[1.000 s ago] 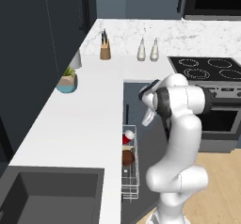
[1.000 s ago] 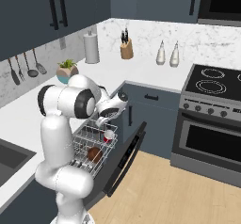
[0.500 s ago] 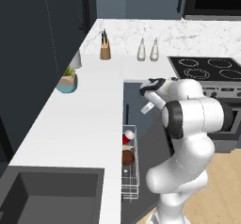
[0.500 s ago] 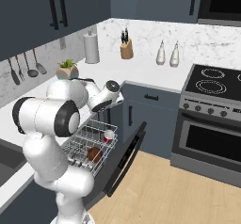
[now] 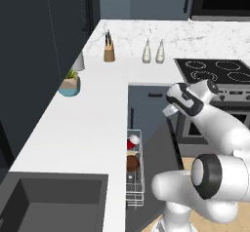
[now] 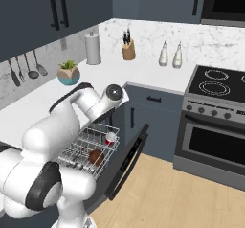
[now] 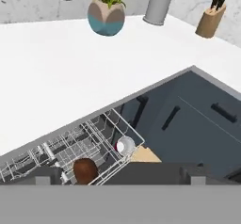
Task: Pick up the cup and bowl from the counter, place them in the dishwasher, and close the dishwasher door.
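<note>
Looking from the left base view, the white wire rack (image 5: pixel 135 167) is drawn out of the dishwasher (image 5: pixel 146 177) below the edge of the counter (image 5: pixel 83 133). Its long axis runs toward me, alongside the counter's front. The cup (image 5: pixel 133 142) sits in the rack's far end and the bowl (image 5: pixel 133 164) just nearer, close beside it but apart. The cup appears to lie tipped over, though I cannot tell which way its mouth faces from here. The arm's wrist (image 5: pixel 188 99) hangs above the open unit, well clear of both pieces.

From the right base view, the dishwasher door (image 6: pixel 125 161) slopes down and outward toward the wooden floor (image 6: pixel 182 198), its top edge pointing away from the cabinets. The rack stands out over it, with the cup's white rim turned roughly toward the oven (image 6: pixel 213 136) and the dark bowl beside it, nearer the robot's body. A teal plant pot (image 6: pixel 69 74), a paper towel roll (image 6: pixel 93 49), a knife block (image 6: pixel 128 50) and two shaker bottles (image 6: pixel 170 54) stand on the counter further back.

In the hand view, the gripper (image 7: pixel 120 176) spreads its fingers fully apart with nothing between them. The cup's white opening faces up toward the camera at the rack's corner; the bowl sits just beside it.
</note>
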Available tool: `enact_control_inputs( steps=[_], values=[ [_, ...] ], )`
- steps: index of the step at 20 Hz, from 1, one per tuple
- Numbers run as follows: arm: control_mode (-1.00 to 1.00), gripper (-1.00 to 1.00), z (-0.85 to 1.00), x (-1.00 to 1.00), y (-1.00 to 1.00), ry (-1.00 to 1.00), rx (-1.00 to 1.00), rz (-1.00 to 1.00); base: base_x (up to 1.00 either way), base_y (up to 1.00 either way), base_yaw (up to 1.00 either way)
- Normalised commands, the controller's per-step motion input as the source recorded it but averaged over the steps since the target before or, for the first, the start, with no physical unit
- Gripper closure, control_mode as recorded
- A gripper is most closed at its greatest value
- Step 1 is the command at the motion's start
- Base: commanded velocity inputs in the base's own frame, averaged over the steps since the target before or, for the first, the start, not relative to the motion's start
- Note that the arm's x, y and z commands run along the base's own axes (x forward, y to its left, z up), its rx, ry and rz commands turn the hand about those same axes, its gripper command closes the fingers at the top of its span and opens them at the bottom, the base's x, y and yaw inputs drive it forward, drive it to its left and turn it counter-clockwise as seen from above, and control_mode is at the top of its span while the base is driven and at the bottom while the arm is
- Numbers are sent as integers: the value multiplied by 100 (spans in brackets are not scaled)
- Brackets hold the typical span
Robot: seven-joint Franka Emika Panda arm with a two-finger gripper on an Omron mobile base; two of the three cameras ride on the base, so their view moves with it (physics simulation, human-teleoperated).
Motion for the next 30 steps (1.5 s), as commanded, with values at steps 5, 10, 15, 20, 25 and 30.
enact_control_inputs(
  steps=[5, 10, 15, 20, 25, 30],
  values=[
    [-100, -100, 43, -100, -50, -8, 7, -14, 0, 0, 0],
    [-100, -100, 28, -100, -75, 7, 37, -37, 0, 0, 0],
    [-100, -100, 0, -76, -73, 3, 33, -25, 0, 0, 0],
    [-100, -100, -6, -28, -33, 15, 29, 1, 0, 0, 0],
    [-100, -100, -29, -10, -9, 3, 53, 3, 0, 0, 0],
    [-100, -100, -62, 0, 0, 9, 61, 6, 0, 0, 0]
  ],
)
